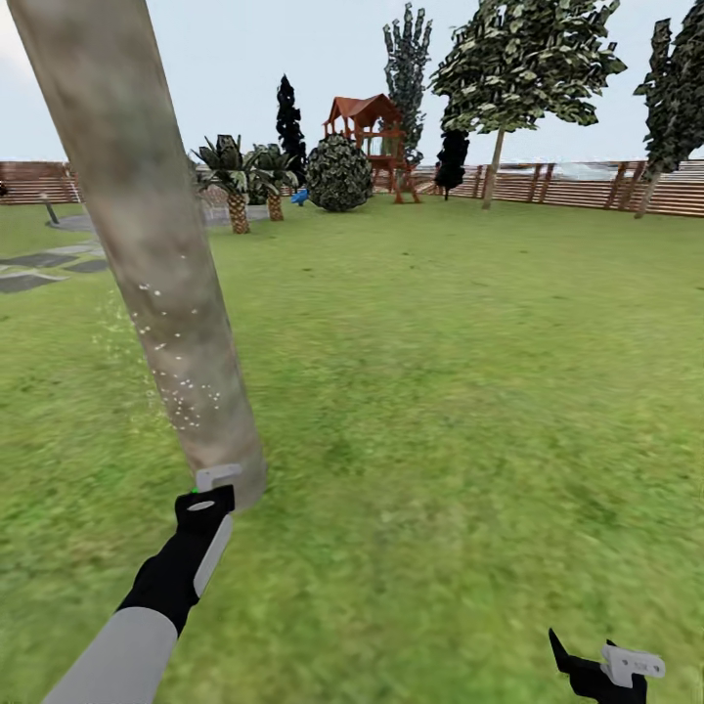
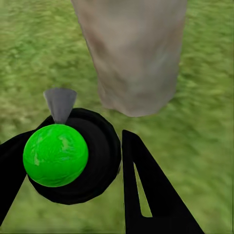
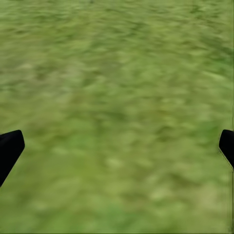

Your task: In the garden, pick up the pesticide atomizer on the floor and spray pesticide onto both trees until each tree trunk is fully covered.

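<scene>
Pesticide atomizer (image 2: 66, 156) sits in the left gripper (image 2: 73, 190): green ball top, black round body, grey cone nozzle (image 2: 60, 103). Fingers (image 2: 146, 190) close against the body on both sides, so it's clamped. In the head view the left gripper (image 1: 203, 508) is low, just beside the base of the near tree trunk (image 1: 156, 244).

Handling guess: rigid plastic, light, round body likely slippery; the hold belongs across the black body below the green ball, as now.

Nozzle points up past the trunk's left side. Its long axis seems to run roughly along the fingers, but it's seen end-on, so I can't tell for sure.

Pesticide (image 1: 181, 391) specks dot the lower trunk, upper trunk looks bare.

Right gripper (image 1: 601, 670) hangs low over the grass (image 1: 440, 391), holding nothing; fingertips (image 3: 9, 148) spread wide.

Second tree (image 1: 518, 68) stands well away by the fence (image 1: 587, 186).
</scene>
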Motion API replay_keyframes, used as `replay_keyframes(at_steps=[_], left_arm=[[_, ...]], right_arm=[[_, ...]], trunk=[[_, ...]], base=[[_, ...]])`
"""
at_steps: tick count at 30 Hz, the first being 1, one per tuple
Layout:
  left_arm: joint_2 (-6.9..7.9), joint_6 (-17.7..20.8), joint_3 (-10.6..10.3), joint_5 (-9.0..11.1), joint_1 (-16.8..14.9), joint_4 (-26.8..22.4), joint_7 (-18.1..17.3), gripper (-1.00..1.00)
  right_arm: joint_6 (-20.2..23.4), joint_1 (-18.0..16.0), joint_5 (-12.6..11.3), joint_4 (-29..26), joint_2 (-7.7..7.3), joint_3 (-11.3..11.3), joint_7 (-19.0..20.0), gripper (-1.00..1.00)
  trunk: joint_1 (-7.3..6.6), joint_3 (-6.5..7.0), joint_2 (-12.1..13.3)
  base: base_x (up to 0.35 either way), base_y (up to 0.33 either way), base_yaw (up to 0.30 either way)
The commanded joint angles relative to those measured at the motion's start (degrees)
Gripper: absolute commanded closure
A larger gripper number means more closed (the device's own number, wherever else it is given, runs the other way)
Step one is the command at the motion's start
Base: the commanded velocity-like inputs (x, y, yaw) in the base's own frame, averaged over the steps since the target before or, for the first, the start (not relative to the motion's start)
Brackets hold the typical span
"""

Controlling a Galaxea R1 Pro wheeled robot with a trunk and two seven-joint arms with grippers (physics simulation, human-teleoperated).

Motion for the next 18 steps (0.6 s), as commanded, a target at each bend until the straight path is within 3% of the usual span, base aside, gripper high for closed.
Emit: replay_keyframes(at_steps=[1,7,18], left_arm=[[-0.02,0.12,-0.06,-0.13,0.01,-0.01,0.00,1.00],[0.38,3.20,-0.01,-0.50,-0.07,-0.01,0.11,1.00],[1.90,3.39,0.09,-0.27,-0.04,0.08,0.19,1.00]], right_arm=[[0.00,0.00,-0.01,0.00,0.00,0.00,0.00,-1.00],[0.03,0.00,0.02,0.00,0.00,0.00,0.00,-1.00],[0.01,0.00,0.04,0.00,0.00,0.00,0.00,-1.00]], trunk=[[0.00,0.00,0.00],[0.00,0.00,0.00],[0.00,0.00,0.00]], base=[[0.030,-0.270,0.030],[0.004,-0.272,0.050],[0.015,-0.273,0.268]])
